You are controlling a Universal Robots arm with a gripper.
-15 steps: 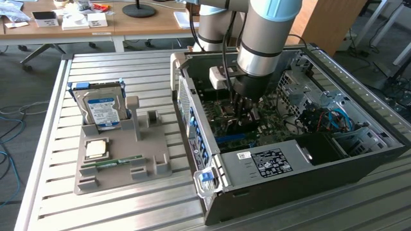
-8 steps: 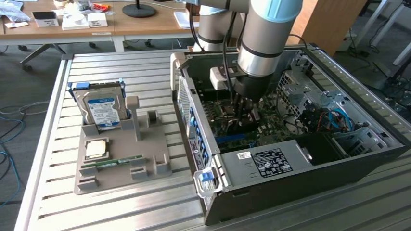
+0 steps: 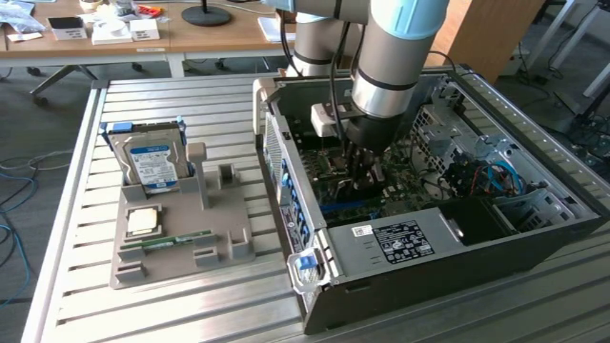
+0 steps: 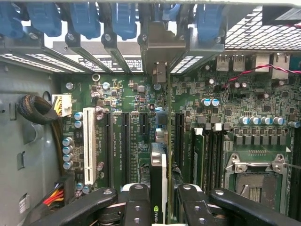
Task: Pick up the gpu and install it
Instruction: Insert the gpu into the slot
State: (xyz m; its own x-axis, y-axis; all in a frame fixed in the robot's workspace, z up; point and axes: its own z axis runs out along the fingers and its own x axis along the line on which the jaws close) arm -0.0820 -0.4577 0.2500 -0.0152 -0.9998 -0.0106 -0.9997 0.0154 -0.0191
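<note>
Claw (image 4: 159,200) grips gpu (image 4: 158,174) edge-on above motherboard (image 4: 225,127).

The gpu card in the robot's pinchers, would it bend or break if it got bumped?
The gpu is a thin board seen edge-on between the gripper fingers, so it likely stays stiff rather than floppy. It looks light for its size. Small parts on it could be fragile, so knocking it against the motherboard might damage it.

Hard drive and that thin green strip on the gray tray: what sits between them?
A square silver chip lies flat on the gray tray, between the upright hard drive and the green strip; the exterior view shows it.
</note>
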